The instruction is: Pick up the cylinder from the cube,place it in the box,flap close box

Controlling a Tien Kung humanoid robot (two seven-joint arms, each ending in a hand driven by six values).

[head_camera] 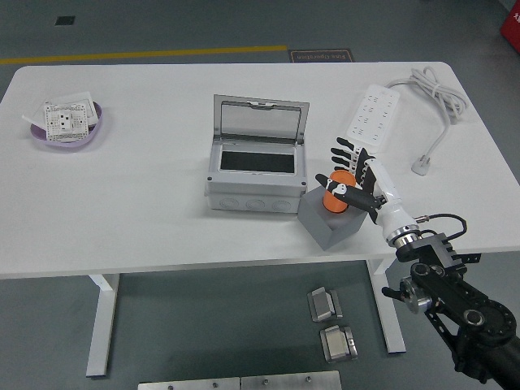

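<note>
An orange cylinder stands on top of a grey cube near the table's front edge, right of centre. My right hand reaches in from the lower right and its fingers are spread open around the cylinder, thumb in front and the rest behind. The cylinder still rests on the cube. Just left of the cube sits a grey box with its lid raised upright at the back and a dark empty inside. My left hand is out of view.
A white power strip with its cable lies at the back right, close behind my right hand. A purple bowl holding white parts sits at the far left. Metal blocks lie on the floor below the table.
</note>
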